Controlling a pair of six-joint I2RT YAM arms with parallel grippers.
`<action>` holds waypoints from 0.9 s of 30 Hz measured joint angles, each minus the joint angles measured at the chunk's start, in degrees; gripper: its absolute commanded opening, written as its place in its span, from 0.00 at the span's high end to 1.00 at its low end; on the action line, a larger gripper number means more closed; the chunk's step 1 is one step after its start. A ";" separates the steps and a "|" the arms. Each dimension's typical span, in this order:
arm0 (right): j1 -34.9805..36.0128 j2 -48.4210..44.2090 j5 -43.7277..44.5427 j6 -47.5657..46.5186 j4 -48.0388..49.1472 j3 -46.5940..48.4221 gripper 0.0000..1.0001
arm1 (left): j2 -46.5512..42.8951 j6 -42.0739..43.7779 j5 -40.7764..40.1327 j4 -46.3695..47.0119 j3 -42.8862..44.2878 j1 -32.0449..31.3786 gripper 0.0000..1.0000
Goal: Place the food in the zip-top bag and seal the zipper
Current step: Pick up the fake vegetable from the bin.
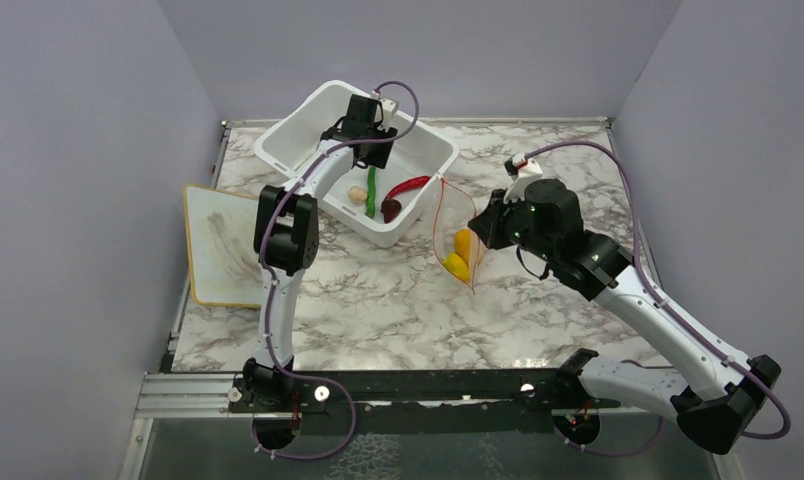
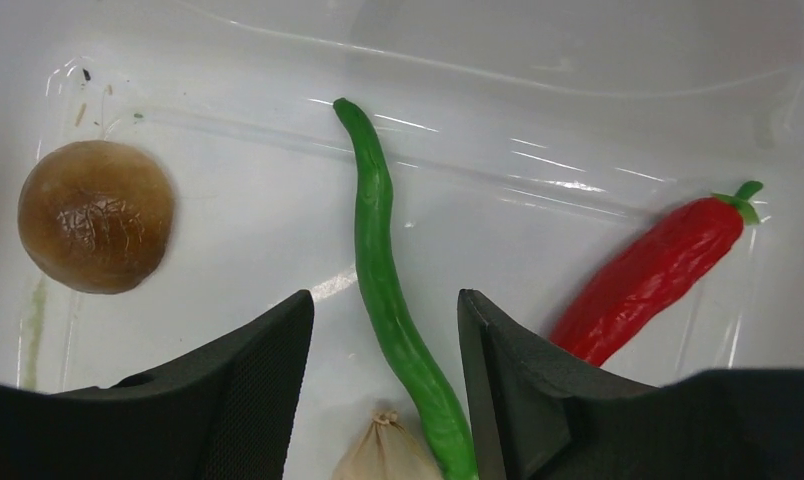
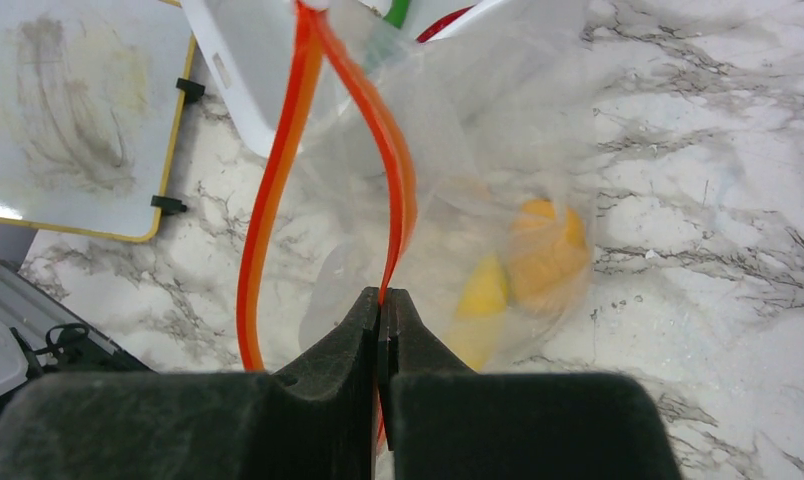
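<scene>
Left claw (image 2: 383,305) astride green pod (image 2: 374,215)

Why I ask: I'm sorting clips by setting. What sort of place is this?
Probably a robot test booth, not a kitchen: plain walls box in a marble-patterned table, the left arm and right arm are bolted to a rail, and a toy red chili lies in a white tub.

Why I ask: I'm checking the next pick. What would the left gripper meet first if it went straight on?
Likely the green pod, which lies between the open fingers of the left gripper, the mushroom beside it. Depth is unclear; the floor of the white tub lies behind both.
</scene>
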 measured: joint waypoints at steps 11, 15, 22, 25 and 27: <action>0.00 -0.52 1.36 0.00 -0.63 0.02 0.99 | 7.10 1.51 2.27 -0.35 5.09 0.96 0.46; 0.00 -0.76 1.81 0.09 -0.90 0.02 0.99 | 8.87 1.49 2.80 -0.31 6.16 1.07 0.48; 0.00 -2.29 2.86 0.31 -2.32 0.00 0.99 | 11.89 1.18 2.80 -0.24 7.32 1.36 0.65; 0.00 -2.47 3.04 0.35 -2.58 0.02 0.99 | 11.89 0.96 2.54 0.28 7.72 1.51 0.77; 0.00 -2.45 3.06 0.35 -2.69 0.00 0.99 | 11.89 0.83 2.49 0.26 7.72 1.57 0.82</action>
